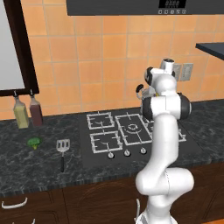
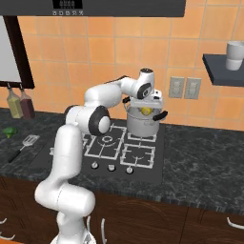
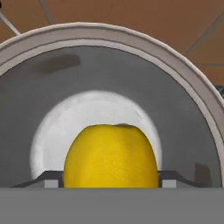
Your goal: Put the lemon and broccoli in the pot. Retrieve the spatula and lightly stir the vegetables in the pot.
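Observation:
The yellow lemon [image 3: 111,155] sits between my gripper's [image 3: 111,181] two dark fingertips [image 3: 51,180], which are shut on its sides. It hangs in the mouth of the steel pot [image 3: 109,33], above the pot's pale bottom. From the right base view, the gripper [image 2: 145,107] reaches down into the top of the pot [image 2: 143,126] on the back right burner, and the lemon [image 2: 147,111] shows just under the hand. The broccoli [image 1: 34,142] lies on the dark counter left of the stove. The spatula [image 1: 63,147] lies next to it, handle toward the counter's front edge.
The black stove [image 1: 118,133] has several burners and front knobs. Two bottles [image 1: 20,113] stand against the wall at the far left. A dark shelf with a white cup [image 2: 234,55] hangs at the upper right, near wall outlets [image 2: 185,87]. A range hood [image 2: 119,7] hangs overhead.

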{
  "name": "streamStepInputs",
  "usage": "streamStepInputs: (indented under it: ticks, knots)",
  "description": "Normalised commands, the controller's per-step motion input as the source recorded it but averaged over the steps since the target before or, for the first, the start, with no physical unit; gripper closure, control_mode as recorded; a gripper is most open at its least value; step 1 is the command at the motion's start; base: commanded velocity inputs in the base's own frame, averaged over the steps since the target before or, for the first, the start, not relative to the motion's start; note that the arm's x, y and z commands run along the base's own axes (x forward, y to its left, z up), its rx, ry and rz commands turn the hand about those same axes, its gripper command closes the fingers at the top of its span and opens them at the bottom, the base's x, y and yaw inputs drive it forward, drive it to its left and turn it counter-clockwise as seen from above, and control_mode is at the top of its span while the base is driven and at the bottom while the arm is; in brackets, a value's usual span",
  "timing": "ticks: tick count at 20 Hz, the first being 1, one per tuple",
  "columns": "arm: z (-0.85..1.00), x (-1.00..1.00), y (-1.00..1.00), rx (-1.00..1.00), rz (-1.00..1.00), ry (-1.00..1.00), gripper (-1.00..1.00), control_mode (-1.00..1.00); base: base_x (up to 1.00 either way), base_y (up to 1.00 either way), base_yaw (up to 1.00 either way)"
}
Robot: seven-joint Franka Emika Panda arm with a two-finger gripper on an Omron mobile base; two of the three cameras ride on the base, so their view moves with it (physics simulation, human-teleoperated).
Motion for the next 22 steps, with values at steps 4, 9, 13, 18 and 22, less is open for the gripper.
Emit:
streamStepInputs:
  ticks: [4, 9, 13, 18, 22]
  knots:
    - [-0.17, 0.00, 0.00, 0.00, 0.00, -0.11, -1.00, -1.00, 0.00, 0.00, 0.00]
    - [-0.17, -0.21, 0.07, 0.00, 0.00, -0.17, -1.00, -1.00, 0.00, 0.00, 0.00]
    - [-0.03, -0.76, 0.33, 0.00, 0.00, -0.31, -1.00, -1.00, 0.00, 0.00, 0.00]
    - [-0.07, -1.00, 0.94, 0.00, 0.03, -0.13, -1.00, -1.00, 0.00, 0.00, 0.00]
    - [0.17, -1.00, 1.00, 0.00, 0.03, 0.00, -1.00, -1.00, 0.00, 0.00, 0.00]
